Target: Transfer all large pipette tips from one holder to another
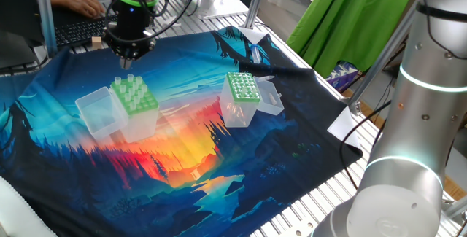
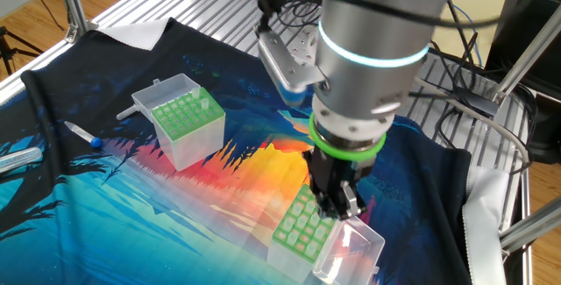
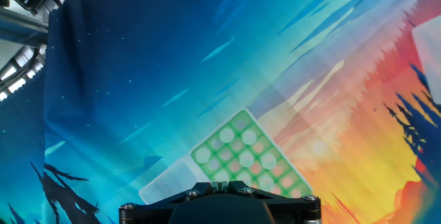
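The tool (image 1: 128,60) is seen clenched with nothing between its fingers, pointing straight down above the wide-holed holder (image 1: 136,109), a clear plastic box with a light-green top plate and its clear lid (image 1: 97,112) hinged open to one side. The large pipette tips (image 1: 129,85), translucent whitish cones, stand upright in that plate's holes, just below the tool; whether they are touched cannot be told. In the hand view the light-green plate (image 3: 248,158) is seen from above with round pale tip ends in only some of its holes. Both boxes are set on a cloth (image 1: 182,164) printed with a sunset landscape in blue, orange and red, which is spread over the desk (image 1: 328,193), a surface of ribbed metal slats left bare past the cloth's edges. Well apart across open cloth stands the narrower holder (image 1: 241,98), its darker-green plate finely dotted, its lid open behind it. Near the cloth's edge in the other fixed view lies a small pen-like item with a blue tip (image 2: 83,134). Beyond the desk a green drape (image 1: 350,18) hangs, and a person's hand (image 1: 84,5) rests at a keyboard.
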`<state>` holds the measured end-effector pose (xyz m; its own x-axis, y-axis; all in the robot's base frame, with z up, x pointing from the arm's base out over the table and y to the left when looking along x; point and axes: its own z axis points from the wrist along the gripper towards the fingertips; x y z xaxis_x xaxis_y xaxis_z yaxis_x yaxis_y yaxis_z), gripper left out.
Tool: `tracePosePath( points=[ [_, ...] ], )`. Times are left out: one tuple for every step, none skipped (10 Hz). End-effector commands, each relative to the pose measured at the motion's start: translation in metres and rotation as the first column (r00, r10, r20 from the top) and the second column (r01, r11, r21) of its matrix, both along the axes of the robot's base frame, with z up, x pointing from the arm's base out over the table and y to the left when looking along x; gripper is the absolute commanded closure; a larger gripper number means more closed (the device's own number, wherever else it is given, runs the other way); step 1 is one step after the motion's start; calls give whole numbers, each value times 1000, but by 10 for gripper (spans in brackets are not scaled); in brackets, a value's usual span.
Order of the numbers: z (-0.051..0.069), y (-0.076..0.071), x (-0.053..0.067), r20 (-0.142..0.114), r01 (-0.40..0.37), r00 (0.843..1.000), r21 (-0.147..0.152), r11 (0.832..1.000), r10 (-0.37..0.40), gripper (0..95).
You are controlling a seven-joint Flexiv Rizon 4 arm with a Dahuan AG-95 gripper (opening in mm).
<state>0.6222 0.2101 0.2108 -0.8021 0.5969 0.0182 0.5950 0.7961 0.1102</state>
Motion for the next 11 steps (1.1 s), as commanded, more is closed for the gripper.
tracePosePath(
  points=[
    [-4,0,2,1,-4,1000,-5,1000,4,760],
    [-7,0,3,2,-4,1000,-7,1000,4,760],
    [-10,1,3,1,1,1000,-9,1000,-1,760],
    [-11,1,4,0,5,1000,-8,1000,-5,760],
    [-15,2,5,-1,9,1000,-4,1000,-9,760],
    [-17,3,6,0,15,1000,-4,1000,-15,760],
    [-20,5,9,-1,30,1000,-5,1000,-30,760],
    [-22,5,12,-2,41,999,-4,999,-41,760],
    [-24,7,18,-3,57,998,-5,998,-57,760],
    [-25,7,21,1,65,998,-7,998,-65,760],
    [-27,7,25,6,75,997,-7,997,-74,760]
  ],
)
